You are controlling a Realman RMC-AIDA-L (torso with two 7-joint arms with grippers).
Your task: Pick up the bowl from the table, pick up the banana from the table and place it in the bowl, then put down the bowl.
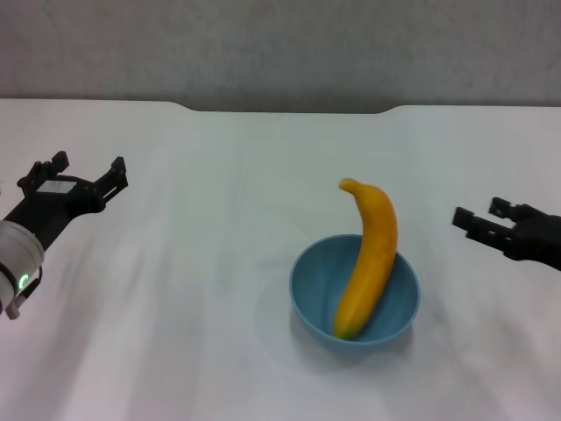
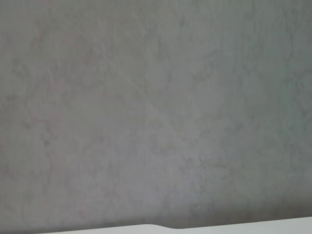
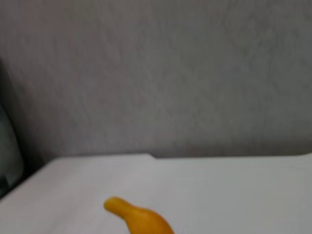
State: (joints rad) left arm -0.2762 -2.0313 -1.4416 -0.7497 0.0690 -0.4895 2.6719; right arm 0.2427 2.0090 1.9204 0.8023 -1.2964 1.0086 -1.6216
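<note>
Yellow banana [image 1: 369,260] in bowl [image 1: 354,292]; both pincers spread, empty, flanking.

Left gripper [image 1: 86,174] black, white wrist cuff with green light; right gripper [image 1: 480,217] black

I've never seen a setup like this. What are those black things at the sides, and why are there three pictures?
You are looking at a robot with two arms. The main picture comes from a camera on its head, looking down at a white table. The black parts are its claws: the left claw and the right claw, both open, both holding nothing, hanging at the table's sides. Between them sits a blue bowl with a banana leaning in it, its stem past the rim. The other two pictures come from cameras on the wrists; they mostly show the grey wall.
</note>
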